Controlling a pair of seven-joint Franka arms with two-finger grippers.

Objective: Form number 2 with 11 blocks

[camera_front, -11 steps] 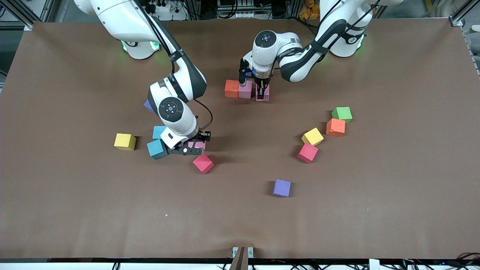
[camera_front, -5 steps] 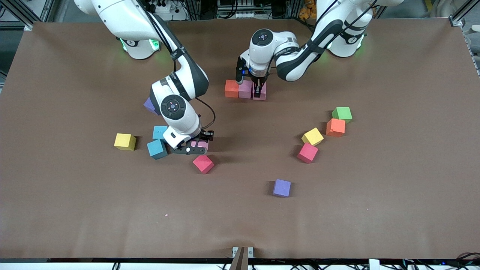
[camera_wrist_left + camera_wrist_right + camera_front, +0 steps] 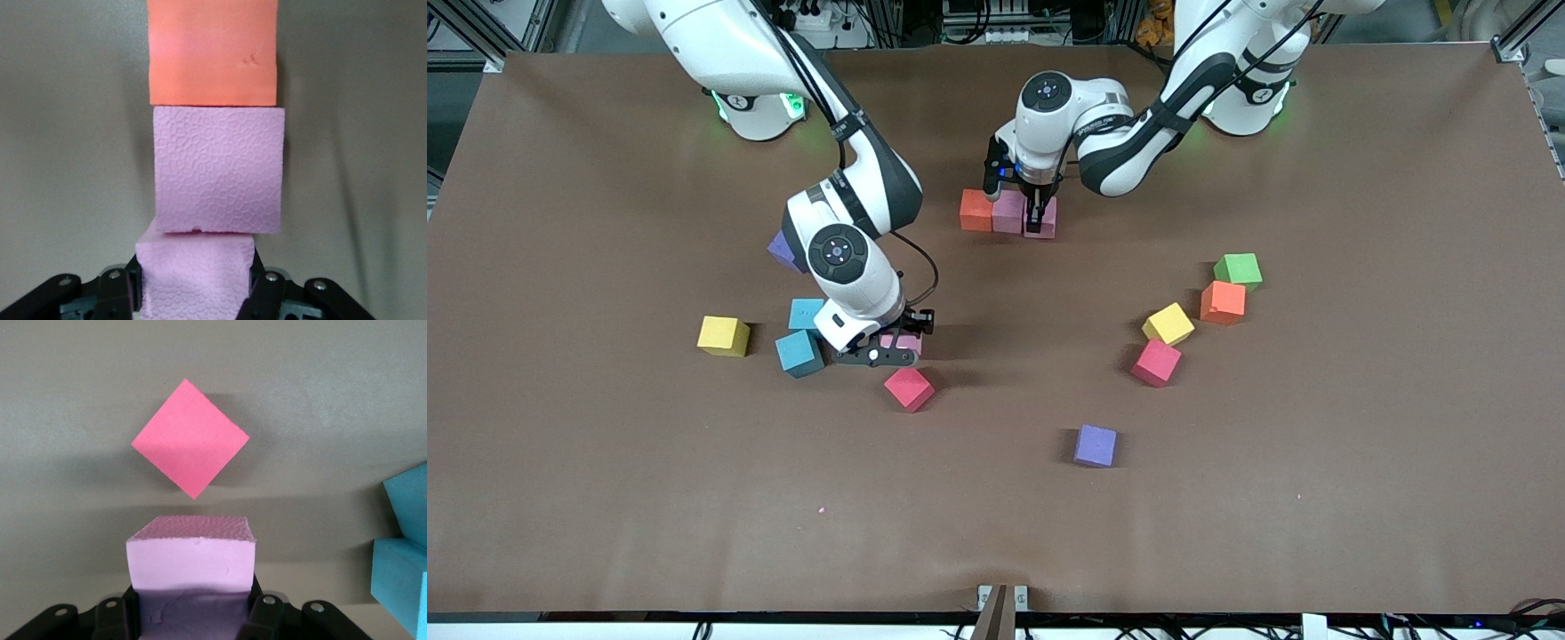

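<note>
On the tabletop [image 3: 605, 498], row end (orange block [image 3: 975, 210] first) | left gripper [image 3: 1037, 217] clamps pink block [image 3: 193, 283] | right gripper [image 3: 876, 354] clamps another pink block [image 3: 191, 560], beside red block [image 3: 909, 388]

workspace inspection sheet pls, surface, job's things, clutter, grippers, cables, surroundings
surface: brown table cover, a few pale specks, no spill seen.
job's things: row begun with orange block, pink block and a second pink block set against it, edges slightly offset in the left wrist view; a third pink block; loose blocks scattered around the table.
clutter: green cube beside a loose orange block.
grippers: left gripper shut on the second pink block at the row's end; right gripper shut on the third pink block, beside two blue blocks.
cables: black cable looped at the right wrist.
surroundings: metal frame rails at the corners.
</note>
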